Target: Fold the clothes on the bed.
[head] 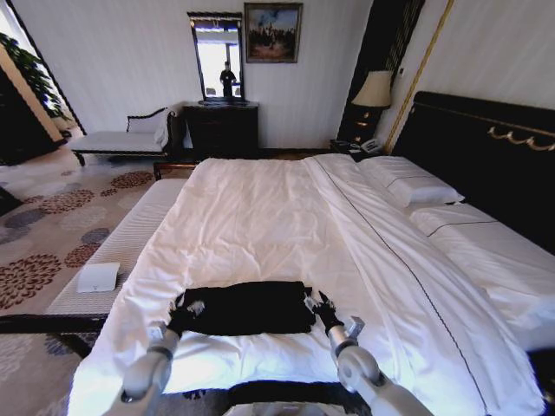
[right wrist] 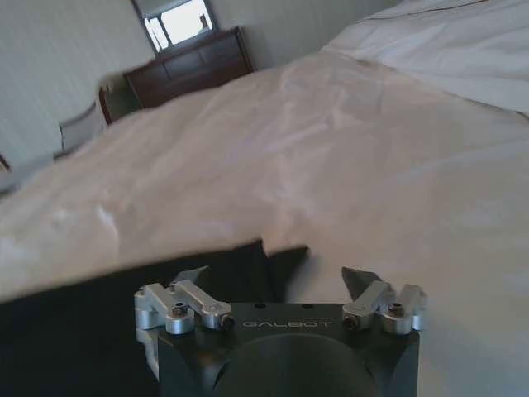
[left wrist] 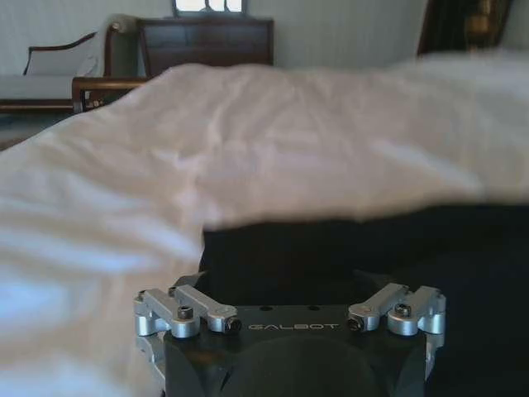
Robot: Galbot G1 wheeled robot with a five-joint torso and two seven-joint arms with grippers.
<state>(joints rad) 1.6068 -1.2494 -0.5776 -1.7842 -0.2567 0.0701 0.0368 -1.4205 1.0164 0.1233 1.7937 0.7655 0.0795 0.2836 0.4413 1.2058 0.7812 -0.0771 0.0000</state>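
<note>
Reaching forward from low down, we have both arms stretched out over the near end of the bed (head: 260, 208). Our left hand (head: 185, 310) sits at the left edge of the black T-shirt (head: 250, 307), and our right hand (head: 317, 305) sits at its right edge. In the wrist views, both hands have their fingers spread apart, with the dark cloth lying just in front of them and nothing pinched. The T-shirt lies flat in a neat dark block on the white sheet, between our two hands. A small white card (head: 98, 277) rests on the bench beside the bed.
</note>
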